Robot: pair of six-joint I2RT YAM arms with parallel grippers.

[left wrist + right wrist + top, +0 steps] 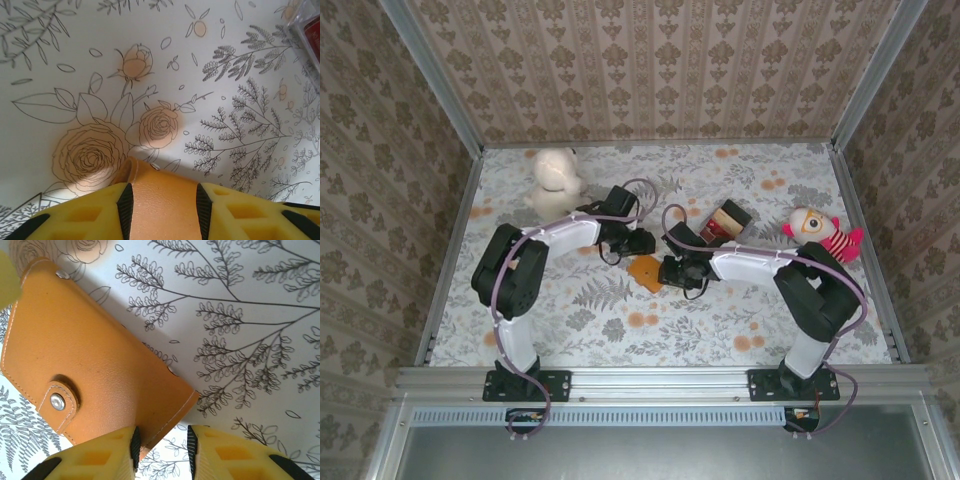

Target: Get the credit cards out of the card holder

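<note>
Left pincer: yellow pads part open over one edge of the card holder, orange leather filling the gap from pad to pad. Right pincer: jaws slightly apart, with the holder's stitched edge reaching in against one pad and floral tabletop showing through the rest. The holder sits between both pincers, folded shut, its snap strap fastened. I cannot tell whether it rests flat. A brown block stands just beyond the holder.
</note>
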